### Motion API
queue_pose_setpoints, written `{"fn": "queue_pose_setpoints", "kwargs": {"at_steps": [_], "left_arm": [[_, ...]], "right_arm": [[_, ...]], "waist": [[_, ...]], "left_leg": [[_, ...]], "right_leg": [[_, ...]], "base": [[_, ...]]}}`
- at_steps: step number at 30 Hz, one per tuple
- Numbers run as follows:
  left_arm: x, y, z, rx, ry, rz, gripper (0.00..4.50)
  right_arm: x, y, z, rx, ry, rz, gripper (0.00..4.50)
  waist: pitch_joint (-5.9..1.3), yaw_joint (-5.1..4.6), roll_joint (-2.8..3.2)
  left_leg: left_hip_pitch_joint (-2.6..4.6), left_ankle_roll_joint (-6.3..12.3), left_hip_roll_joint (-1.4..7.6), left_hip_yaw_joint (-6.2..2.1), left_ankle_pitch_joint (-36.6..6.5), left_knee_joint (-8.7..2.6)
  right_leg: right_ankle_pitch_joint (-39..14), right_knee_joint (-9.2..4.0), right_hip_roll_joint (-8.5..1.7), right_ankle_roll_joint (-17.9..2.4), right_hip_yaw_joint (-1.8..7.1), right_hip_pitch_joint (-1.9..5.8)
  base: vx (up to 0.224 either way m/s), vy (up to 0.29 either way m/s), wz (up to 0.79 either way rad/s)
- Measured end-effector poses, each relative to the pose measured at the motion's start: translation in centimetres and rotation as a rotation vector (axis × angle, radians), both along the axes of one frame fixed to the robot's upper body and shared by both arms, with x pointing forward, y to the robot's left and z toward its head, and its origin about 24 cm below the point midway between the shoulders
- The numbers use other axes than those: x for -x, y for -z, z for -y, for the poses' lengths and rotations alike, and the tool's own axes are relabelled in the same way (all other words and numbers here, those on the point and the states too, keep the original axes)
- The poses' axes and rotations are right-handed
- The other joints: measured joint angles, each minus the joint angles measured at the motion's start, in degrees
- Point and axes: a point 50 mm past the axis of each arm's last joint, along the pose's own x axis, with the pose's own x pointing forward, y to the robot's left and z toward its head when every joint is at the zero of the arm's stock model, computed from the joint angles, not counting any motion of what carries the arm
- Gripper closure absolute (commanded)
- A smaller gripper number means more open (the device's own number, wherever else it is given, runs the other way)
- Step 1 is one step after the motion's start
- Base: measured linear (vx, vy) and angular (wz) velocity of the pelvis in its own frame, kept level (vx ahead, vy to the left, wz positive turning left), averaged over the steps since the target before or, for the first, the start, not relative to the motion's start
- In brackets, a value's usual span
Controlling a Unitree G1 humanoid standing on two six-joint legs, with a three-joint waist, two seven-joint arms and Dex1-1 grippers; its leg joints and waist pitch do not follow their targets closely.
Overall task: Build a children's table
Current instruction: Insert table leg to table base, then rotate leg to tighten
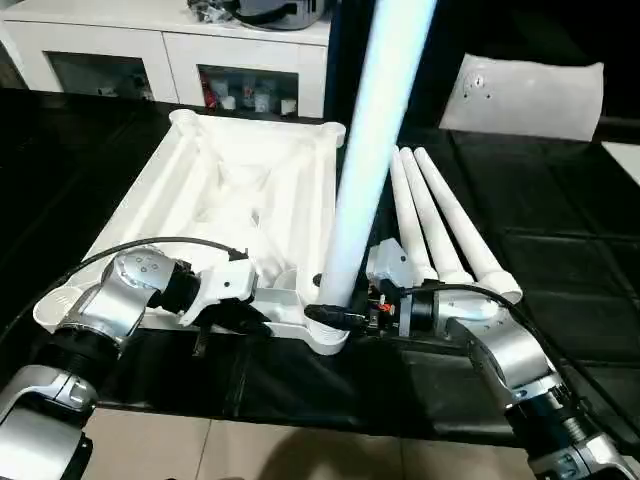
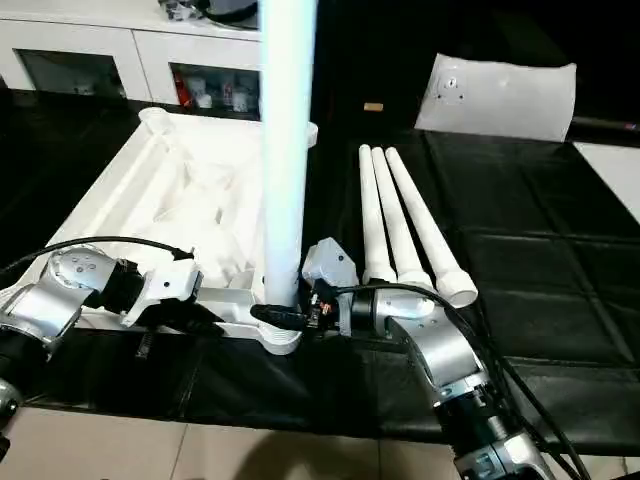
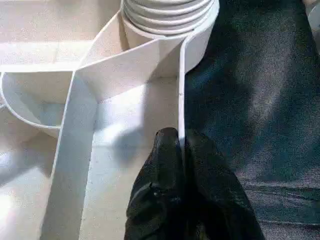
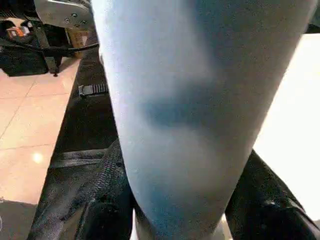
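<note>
First leg upright in the near corner socket, tabletop pinned by its rim

The tabletop [image 1: 250, 200] lies ribbed side up at centre left of the frame on the black counter [image 1: 560, 300]; the left gripper [image 3: 181, 145] has its jaws closed on the thin near rim; the right gripper [image 1: 335, 316] clamps the base of the upright leg [image 1: 365, 150] at lower centre; three spare legs [image 1: 440, 220] lie just right; light, stiff, smooth plastic, likely slippery, so low on the tube looks the best hold

Black mat [image 1: 560, 290]: tabletop [image 1: 190, 190], three spare legs [image 1: 440, 215].
</note>
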Motion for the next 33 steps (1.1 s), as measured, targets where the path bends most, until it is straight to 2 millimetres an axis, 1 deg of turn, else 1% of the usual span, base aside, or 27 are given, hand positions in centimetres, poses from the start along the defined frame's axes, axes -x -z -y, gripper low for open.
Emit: {"fn": "queue_pose_setpoints", "kwargs": {"at_steps": [5,7,8,12,13,14,15,17,18,21,23,24,26,33], "left_arm": [[0.0,0.0,-0.2,-0.004,-0.004,0.001,4.5],[0.3,0.0,-0.7,0.002,-0.024,-0.006,4.5],[0.5,0.0,-1.1,0.009,-0.046,-0.006,4.5],[1.3,-0.1,-2.0,0.016,-0.134,0.015,4.5],[1.5,-0.1,-2.1,0.017,-0.162,0.025,4.5],[1.8,-0.1,-2.3,0.026,-0.209,0.039,4.5],[2.0,-0.1,-2.3,0.031,-0.235,0.043,4.5],[3.1,-0.1,-2.2,0.062,-0.342,0.059,4.5],[3.2,-0.2,-2.0,0.073,-0.362,0.061,4.5],[4.1,0.0,-1.3,0.12,-0.479,0.051,4.5],[4.2,-0.2,-1.1,0.125,-0.536,0.054,4.5],[4.4,-0.2,-0.7,0.133,-0.555,0.053,4.5],[4.5,-0.3,-0.2,0.141,-0.594,0.054,4.5],[4.6,-0.3,1.3,0.141,-0.673,0.049,4.5]], "right_arm": [[-0.1,0.1,-0.2,-0.008,-0.001,0.005,2.61],[-0.1,0.2,-0.7,-0.021,0.002,0.01,2.61],[-0.1,0.3,-1.1,-0.037,0.015,0.009,2.61],[-0.3,0.4,-2.4,-0.085,0.084,0.033,2.61],[-0.4,0.4,-2.6,-0.092,0.107,0.035,2.61],[-0.6,0.5,-2.8,-0.1,0.145,0.034,2.61],[-0.8,0.6,-2.9,-0.105,0.169,0.033,2.61],[-1.3,0.5,-3.3,-0.12,0.231,0.032,2.61],[-1.5,0.4,-3.3,-0.125,0.254,0.033,2.61],[-2.3,0.2,-3.7,-0.129,0.318,0.032,2.61],[-2.7,0.1,-4.1,-0.134,0.35,0.031,2.61],[-2.9,-0.1,-4.2,-0.14,0.361,0.03,2.61],[-3.3,-0.3,-4.4,-0.151,0.382,0.027,2.61],[-3.9,-0.4,-4.6,-0.15,0.434,0.015,2.61]], "waist": [[0.03,-0.17,-0.05],[0.08,-0.44,-0.01],[0.13,-0.93,0.02],[0.3,-2.07,0.15],[0.33,-2.29,0.11],[0.35,-2.79,0.06],[0.39,-3.07,0.05],[0.41,-3.92,-0.19],[0.5,-4.07,-0.26],[0.66,-4.26,-0.46],[0.79,-4.02,-0.62],[0.81,-4.0,-0.76],[0.89,-3.93,-0.86],[0.86,-3.92,-0.94]], "left_leg": [[0.01,0.0,0.04,0.05,0.0,0.01],[0.04,0.0,0.07,0.05,0.0,-0.01],[0.04,-0.01,0.08,0.03,0.0,-0.06],[-0.02,-0.01,0.16,-0.02,0.01,-0.1],[-0.03,-0.01,0.18,-0.01,0.01,-0.1],[-0.07,-0.01,0.19,-0.02,0.01,-0.1],[-0.13,-0.01,0.2,0.0,0.01,-0.09],[-0.17,-0.01,0.2,0.17,0.0,-0.08],[-0.24,-0.01,0.2,0.16,0.0,-0.08],[-0.33,-0.02,0.21,0.23,-0.03,-0.15],[-0.36,-0.03,0.27,0.24,-0.03,-0.2],[-0.4,-0.03,0.3,0.27,-0.03,-0.21],[-0.53,-0.07,0.39,0.34,-0.06,-0.21],[-0.54,-0.21,0.5,0.55,-0.16,-0.21]], "right_leg": [[-0.01,0.01,-0.01,0.0,0.01,0.0],[-0.01,0.02,0.01,0.0,0.01,-0.01],[-0.01,0.03,0.02,0.0,0.01,-0.04],[0.0,0.05,0.04,-0.01,0.04,-0.33],[0.01,0.06,0.04,-0.02,0.03,-0.4],[0.01,0.05,0.04,-0.02,0.04,-0.52],[0.01,0.05,0.03,-0.02,0.06,-0.62],[0.01,0.03,-0.05,-0.03,0.09,-0.85],[0.01,0.01,-0.04,-0.02,0.09,-0.91],[0.06,0.03,-0.02,-0.11,0.11,-1.01],[0.1,0.03,0.06,-0.18,0.07,-1.03],[0.11,0.03,0.08,-0.19,0.07,-1.05],[0.14,0.0,0.16,-0.24,0.06,-1.13],[0.28,-0.06,0.26,-0.53,0.04,-1.14]], "base": [[0.0,0.0,0.0],[0.0,0.0,0.0],[0.0,0.0,0.0],[0.0,0.0,0.0],[0.0,0.0,0.0],[0.0,0.0,0.0],[0.0,0.0,0.0],[0.0,0.0,0.0],[0.0,0.0,0.0],[0.0,0.0,0.0],[0.0,0.0,0.0],[0.0,0.0,0.0],[0.0,0.0,0.0],[0.0,0.0,0.0]]}}
